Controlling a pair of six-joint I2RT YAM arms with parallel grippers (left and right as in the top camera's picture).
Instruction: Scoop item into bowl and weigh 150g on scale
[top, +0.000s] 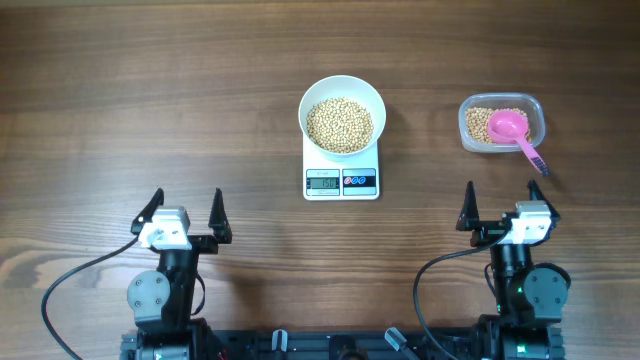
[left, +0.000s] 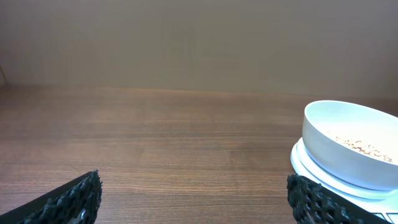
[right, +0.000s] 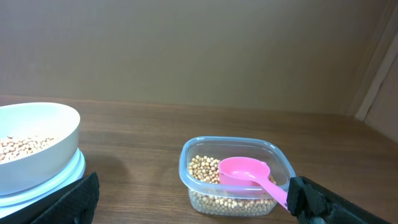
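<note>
The round white bowl (top: 342, 116) sits on the small white digital kitchen scale (top: 341, 176) at table centre, holding a heap of small tan-beige beans (top: 339, 125). At 3 o'clock from it, apart, a clear plastic tub with rounded corners (top: 501, 123) holds more beans and a pink plastic scoop (top: 514, 132). Near the 6 o'clock edge, the left gripper (top: 187, 213) and right gripper (top: 500, 208) both stand spread wide, empty, the left at 7 o'clock of the scale, the right at 5.

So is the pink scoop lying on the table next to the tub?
No, the pink scoop sits in the clear tub on the beans, its handle sticking out over the rim.
</note>
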